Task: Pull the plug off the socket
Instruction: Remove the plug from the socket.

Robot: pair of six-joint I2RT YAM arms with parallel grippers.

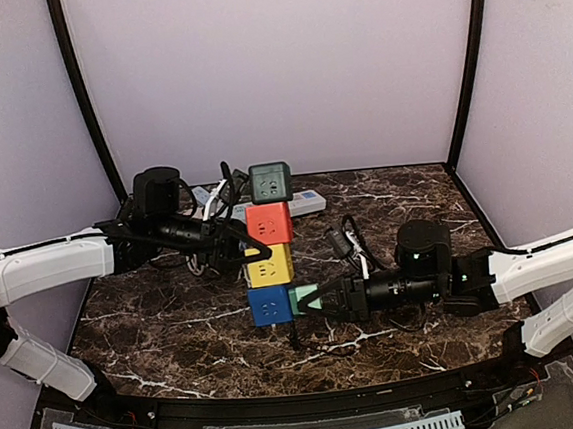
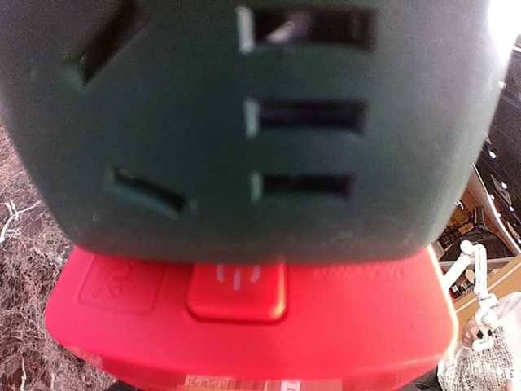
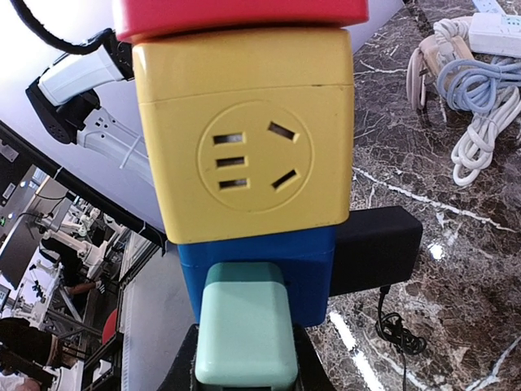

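Note:
The socket is a stack of cube sockets held up above the marble table: dark green point(image 1: 270, 182), red point(image 1: 268, 223), yellow point(image 1: 269, 264) and blue point(image 1: 269, 304). A mint-green plug point(image 1: 304, 299) sits in the blue cube's point(image 3: 269, 269) right face. My right gripper point(image 1: 321, 300) is shut on this plug point(image 3: 244, 326), its black fingers point(image 3: 184, 366) pressing on both sides. My left gripper point(image 1: 252, 248) reaches in from the left and holds the stack at the yellow cube. Its fingers are hidden in the left wrist view, which the dark green cube point(image 2: 244, 122) fills.
A black adapter point(image 3: 376, 248) with a thin cord is plugged into another face of the blue cube. A white power strip point(image 1: 303, 203) and coiled white cables point(image 3: 472, 106) lie at the back. A black cable point(image 1: 345, 239) lies right of the stack.

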